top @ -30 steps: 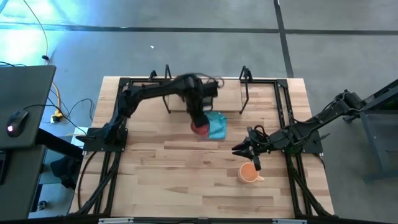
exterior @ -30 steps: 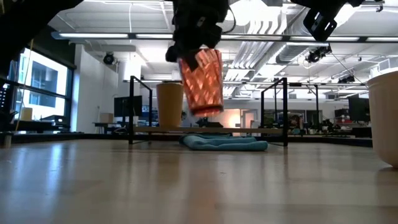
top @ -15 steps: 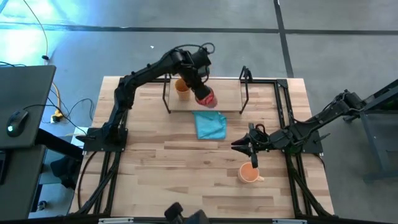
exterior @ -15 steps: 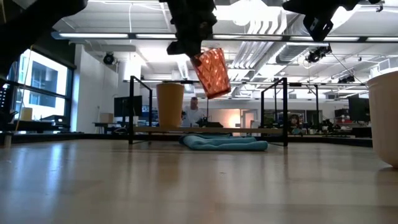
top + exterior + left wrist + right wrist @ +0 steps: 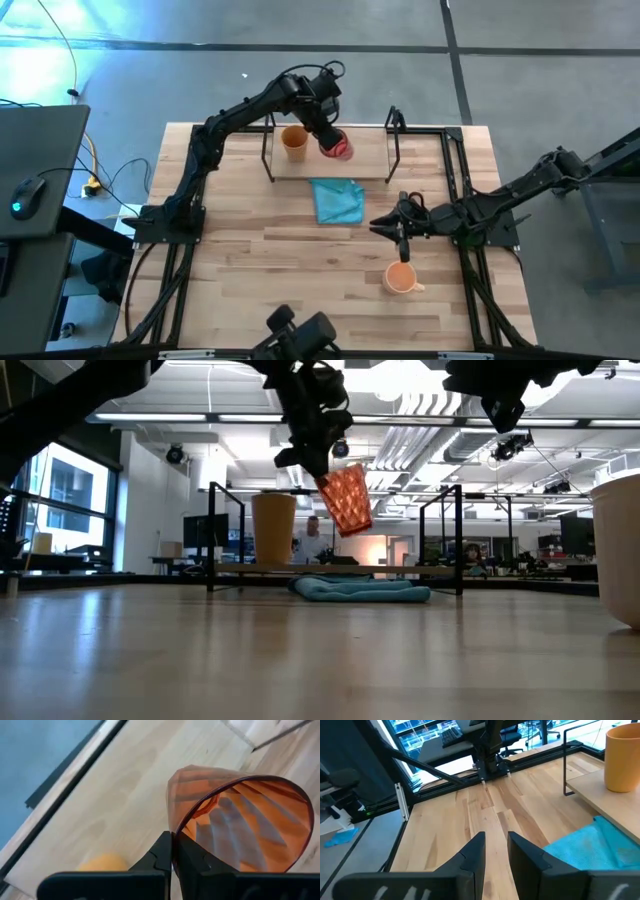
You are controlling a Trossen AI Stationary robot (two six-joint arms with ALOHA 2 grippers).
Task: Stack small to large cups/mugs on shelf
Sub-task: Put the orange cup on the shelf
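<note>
The dark red ribbed cup [image 5: 339, 148] hangs tilted over the shelf [image 5: 366, 160], with my left gripper [image 5: 327, 134] shut on it. In the low view the red cup [image 5: 346, 500] is well above the shelf board [image 5: 400, 569]. The mustard-tan tumbler [image 5: 294, 141] stands upright on its base on the shelf's left part, beside the red cup. The orange mug [image 5: 400, 278] stands on the table at the near right. My right gripper [image 5: 376, 224] hovers open, level, just beyond the mug, holding nothing. My left gripper pinches the red cup's rim [image 5: 173, 831] with one finger inside the cup and one outside. The fingers come from above, slanting down. The cup is lifted clear of the shelf and hangs tilted, its base [image 5: 352, 526] lower and swung toward the right.
A crumpled blue cloth [image 5: 338, 200] lies on the table just in front of the shelf. Black wire posts [image 5: 392, 150] rise at the shelf's ends. A dark device [image 5: 300, 333] shows at the table's near edge. A person stands in the room behind.
My left gripper has carried the red cup from above the blue cloth toward the far edge and slightly up, over the shelf beside the tumbler. The cup, nearly upright before, has tipped to a slant. The grip has stayed shut.
</note>
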